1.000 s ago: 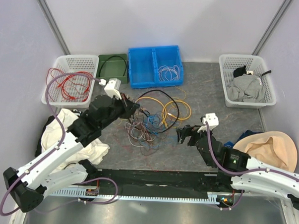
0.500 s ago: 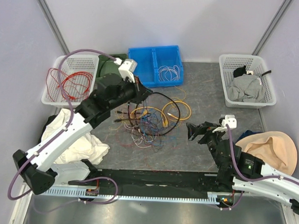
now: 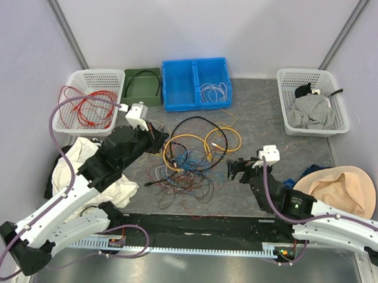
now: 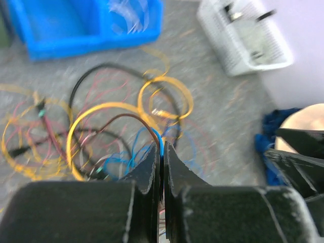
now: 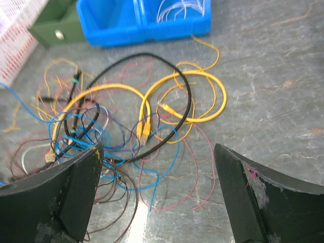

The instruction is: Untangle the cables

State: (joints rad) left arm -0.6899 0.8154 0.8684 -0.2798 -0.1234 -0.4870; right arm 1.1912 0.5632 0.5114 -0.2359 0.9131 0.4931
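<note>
Pinches a blue strand (image 4: 160,143) of the cables (image 3: 191,157) in tightly closed left gripper (image 3: 156,135); holds right gripper (image 3: 236,170) spread wide, empty, just right of the heap lying on the table (image 3: 259,119), midway between its side edges

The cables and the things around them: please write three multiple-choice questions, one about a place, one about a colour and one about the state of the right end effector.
1. Where do the red wires lie?
A) in the left white basket
B) in the blue bin
C) on the hat

2. What colour is the thick cable that crosses the yellow loops?
A) green
B) black
C) white

3. How is the right end effector?
A) shut on a yellow cable
B) out of view
C) open, holding nothing

Answers:
1 A, the red bundle sits inside that basket.
2 B, it shows as a dark arc over the yellow.
3 C, its jaws stand wide apart and grip nothing.
</note>
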